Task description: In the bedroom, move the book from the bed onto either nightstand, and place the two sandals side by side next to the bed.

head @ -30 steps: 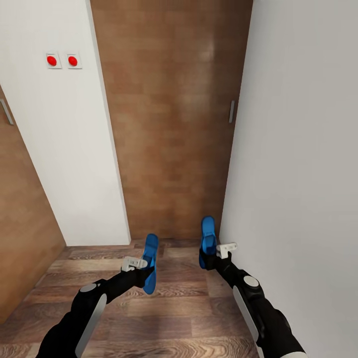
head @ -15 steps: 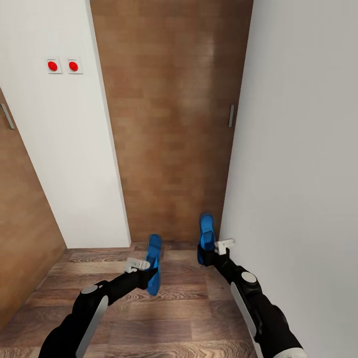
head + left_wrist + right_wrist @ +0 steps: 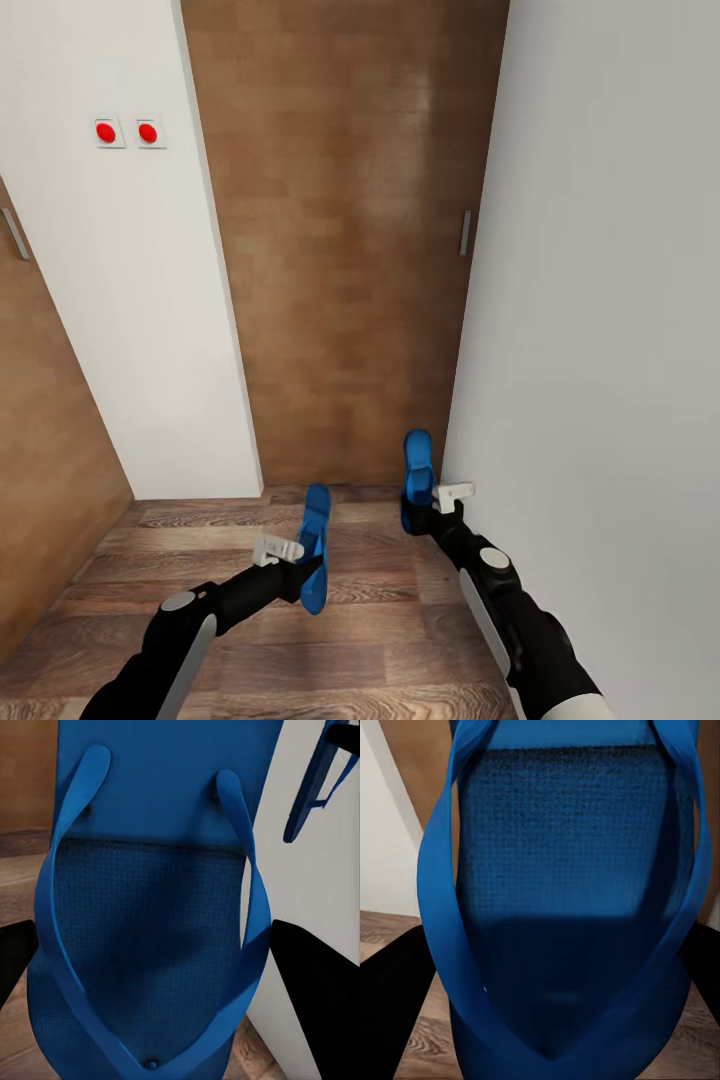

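Two claws clamped: left claw (image 3: 300, 578) on left sandal (image 3: 315, 545), right claw (image 3: 422, 515) on right sandal (image 3: 417, 470).

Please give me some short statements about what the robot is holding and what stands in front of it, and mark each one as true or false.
1. The left gripper holds a blue rubber flip-flop sandal. True.
2. The right gripper is empty. False: it holds a second blue sandal.
3. A brown wooden door with a grey metal handle faces the robot. True.
4. Two green buttons sit on the white wall panel. False: the two round buttons are red.
5. The sandals lie on the wood-plank floor. False: both are held upright, above it.
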`<state>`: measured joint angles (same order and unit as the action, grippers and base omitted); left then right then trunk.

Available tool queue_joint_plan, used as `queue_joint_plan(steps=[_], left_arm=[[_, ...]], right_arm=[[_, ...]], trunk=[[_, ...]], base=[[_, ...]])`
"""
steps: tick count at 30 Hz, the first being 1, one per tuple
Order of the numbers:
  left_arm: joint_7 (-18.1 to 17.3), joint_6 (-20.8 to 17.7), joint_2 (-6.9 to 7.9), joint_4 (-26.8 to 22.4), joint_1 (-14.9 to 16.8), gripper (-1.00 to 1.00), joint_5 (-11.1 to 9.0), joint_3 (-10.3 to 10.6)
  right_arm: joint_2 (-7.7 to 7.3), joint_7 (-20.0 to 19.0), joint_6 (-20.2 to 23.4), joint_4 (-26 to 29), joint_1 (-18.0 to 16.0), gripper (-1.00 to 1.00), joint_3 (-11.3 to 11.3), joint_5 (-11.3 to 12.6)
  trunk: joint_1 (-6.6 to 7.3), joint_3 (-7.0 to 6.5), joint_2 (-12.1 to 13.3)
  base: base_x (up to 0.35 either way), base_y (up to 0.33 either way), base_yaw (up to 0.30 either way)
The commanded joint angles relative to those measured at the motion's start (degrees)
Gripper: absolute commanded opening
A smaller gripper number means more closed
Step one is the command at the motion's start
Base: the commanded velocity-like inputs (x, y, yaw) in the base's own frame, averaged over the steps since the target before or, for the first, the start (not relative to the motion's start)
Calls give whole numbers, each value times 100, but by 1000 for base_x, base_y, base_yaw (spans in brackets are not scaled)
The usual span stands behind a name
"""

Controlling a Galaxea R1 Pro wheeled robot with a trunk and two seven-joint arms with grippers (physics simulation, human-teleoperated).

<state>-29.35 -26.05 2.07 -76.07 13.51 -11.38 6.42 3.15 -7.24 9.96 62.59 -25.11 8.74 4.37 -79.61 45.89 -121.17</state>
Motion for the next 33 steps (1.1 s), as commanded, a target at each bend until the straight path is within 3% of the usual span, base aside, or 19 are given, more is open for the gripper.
queue_joint_plan(steps=[1,12,18,33], left_arm=[[9,-49,4,-4,3,-100,-57,3],[20,-44,4,-1,-4,-100,-57,-1],[30,-40,4,10,-5,-100,-57,-1],[28,-49,4,4,-7,-100,-57,-9]], right_arm=[[1,-15,32,-26,-2,-100,-3,48],[1,-15,32,-503,-3,-100,-3,49],[1,-15,29,-503,-3,-100,-3,47],[1,-14,11,-509,-3,-100,1,38]], trunk=[[1,6,-3],[1,6,-3],[1,6,-3],[330,-264,599]], base=[[0,0,0],[0,0,0],[0,0,0],[0,0,0]])
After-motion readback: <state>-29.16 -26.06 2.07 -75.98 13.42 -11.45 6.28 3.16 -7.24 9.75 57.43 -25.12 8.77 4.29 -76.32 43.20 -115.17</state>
